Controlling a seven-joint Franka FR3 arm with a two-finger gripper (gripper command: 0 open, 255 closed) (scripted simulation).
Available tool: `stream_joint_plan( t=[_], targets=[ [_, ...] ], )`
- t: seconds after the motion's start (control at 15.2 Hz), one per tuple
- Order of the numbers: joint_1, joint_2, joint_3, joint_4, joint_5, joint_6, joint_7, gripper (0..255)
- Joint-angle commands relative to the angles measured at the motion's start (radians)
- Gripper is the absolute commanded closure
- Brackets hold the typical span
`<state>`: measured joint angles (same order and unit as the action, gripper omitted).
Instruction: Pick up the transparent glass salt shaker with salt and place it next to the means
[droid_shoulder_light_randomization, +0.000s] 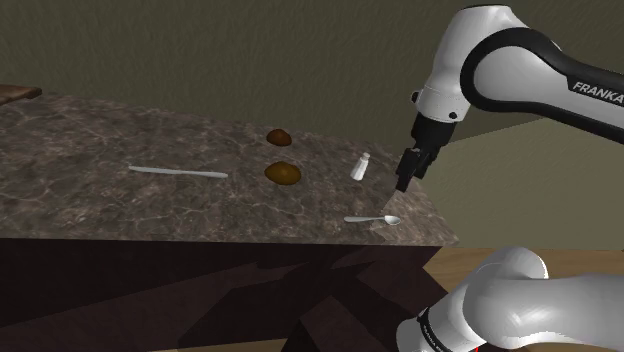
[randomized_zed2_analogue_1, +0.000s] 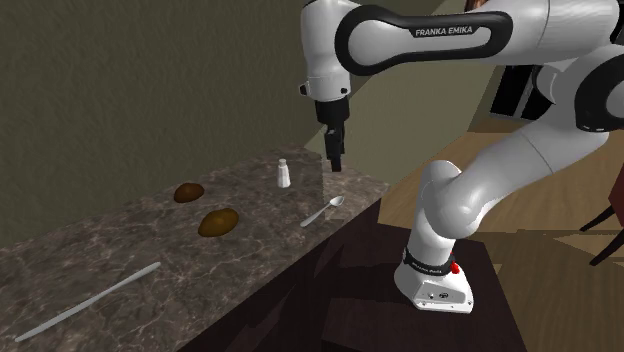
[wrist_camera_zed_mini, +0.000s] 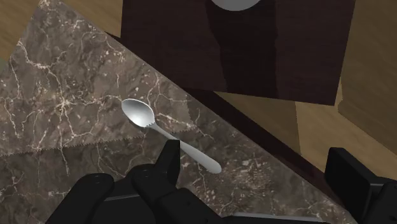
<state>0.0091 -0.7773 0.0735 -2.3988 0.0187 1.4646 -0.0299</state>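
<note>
Standing on the counter (droid_shoulder_light_randomization: 150, 215), the salt shaker (droid_shoulder_light_randomization: 360, 166) is seen near the gripper (droid_shoulder_light_randomization: 403, 185), untouched. The fingers (wrist_camera_zed_mini: 168, 159) are spread, empty.

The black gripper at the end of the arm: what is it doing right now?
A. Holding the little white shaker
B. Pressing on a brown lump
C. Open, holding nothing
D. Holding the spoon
C: in the wrist view the gripper has its fingers standing apart and clasping nothing. The spoon lies on the counter below, and the shaker stands upright, apart from the gripper.
</note>
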Motion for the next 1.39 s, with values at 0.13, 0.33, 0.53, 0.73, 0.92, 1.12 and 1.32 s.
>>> stream_joint_plan(
  t=[0.13, 0.33, 0.53, 0.73, 0.92, 1.12, 1.32],
  targets=[
    [-0.016, 0.044, -0.032, 0.001, -0.019, 0.052, -0.030, 0],
    [-0.037, 0.118, -0.079, 0.013, -0.042, 0.129, -0.074, 0],
    [-0.056, 0.200, -0.125, 0.037, -0.057, 0.202, -0.117, 0],
    [-0.071, 0.289, -0.169, 0.072, -0.064, 0.269, -0.161, 0],
    [-0.084, 0.383, -0.211, 0.118, -0.060, 0.330, -0.207, 0],
    [-0.096, 0.482, -0.250, 0.176, -0.045, 0.382, -0.255, 0],
    [-0.107, 0.585, -0.287, 0.244, -0.019, 0.424, -0.306, 0]
  ],
)
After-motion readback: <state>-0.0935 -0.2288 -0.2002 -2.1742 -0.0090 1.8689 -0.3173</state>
